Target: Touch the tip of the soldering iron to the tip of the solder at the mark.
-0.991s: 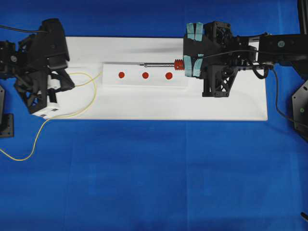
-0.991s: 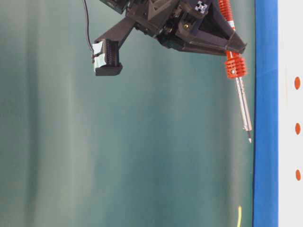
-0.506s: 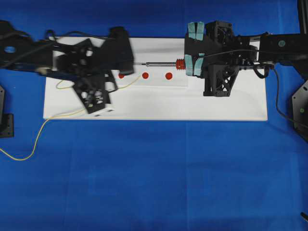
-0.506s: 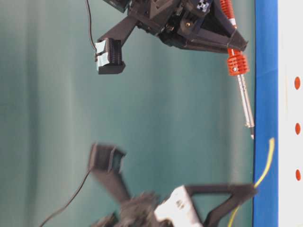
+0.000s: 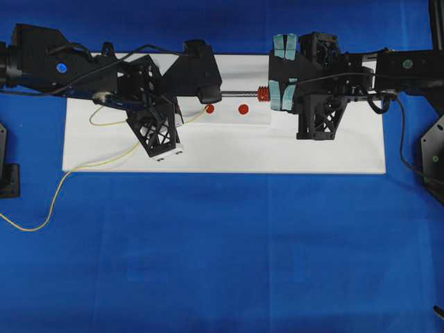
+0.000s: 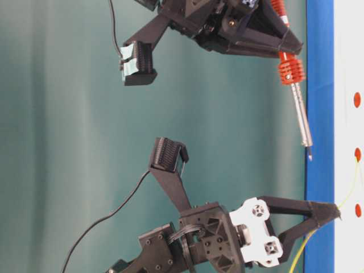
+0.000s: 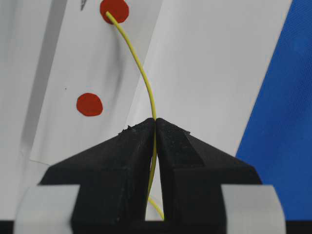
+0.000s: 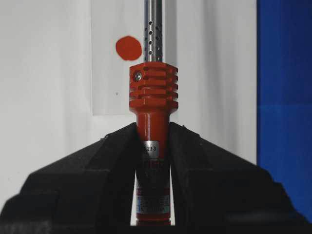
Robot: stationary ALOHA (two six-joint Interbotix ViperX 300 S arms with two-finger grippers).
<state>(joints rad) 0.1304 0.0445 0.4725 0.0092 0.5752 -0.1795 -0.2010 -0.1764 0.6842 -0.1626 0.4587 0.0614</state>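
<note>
the left gripper (image 7: pixel 155 127) fingers are pinching the solder (image 7: pixel 141 73) tight, its tip resting on a red mark (image 7: pixel 114 9). the right gripper (image 8: pixel 152 141) fingers are clamping the soldering iron (image 8: pixel 152 92), hovering just short; tip contact is remaining.

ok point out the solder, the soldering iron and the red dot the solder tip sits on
solder (image 7: pixel 145 80): left wrist view, on the yellow wire above the hand.
soldering iron (image 8: pixel 152 92): right wrist view, on the ribbed orange collar.
red dot (image 7: pixel 118 8): left wrist view, on the dot's right half beside the wire tip.
</note>
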